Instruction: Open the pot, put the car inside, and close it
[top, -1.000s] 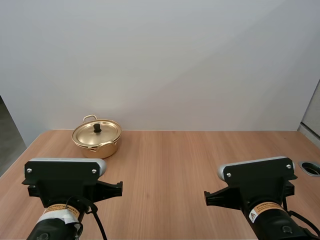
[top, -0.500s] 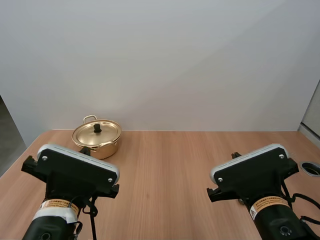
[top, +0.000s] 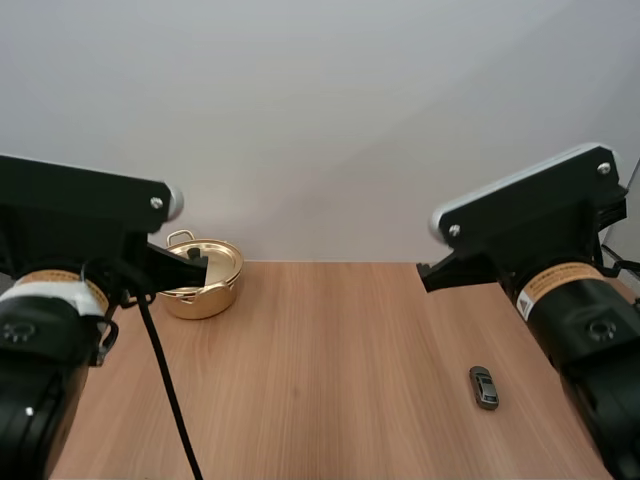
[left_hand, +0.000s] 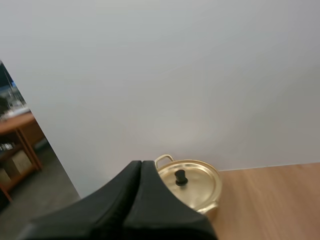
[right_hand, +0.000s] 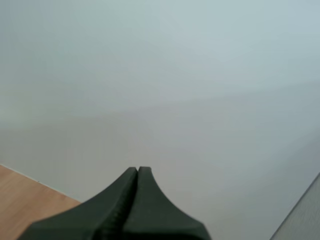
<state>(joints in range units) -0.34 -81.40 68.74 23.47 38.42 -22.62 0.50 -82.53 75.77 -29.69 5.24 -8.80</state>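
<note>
Our left gripper (left_hand: 141, 166) is clenched on nothing, its two black fingers pressed together into one dark wedge. Just past its tips stands the golden pot (top: 200, 300), at the far left of the wooden table (top: 330, 340) near the white wall, with its lid (left_hand: 199, 183) on and the black knob (left_hand: 180, 177) upright in the middle. Our right gripper (right_hand: 137, 172) is likewise clenched and empty, facing the wall, while the small dark car (top: 484, 387) lies on the table's right side, near our right arm and well apart from the pot.
</note>
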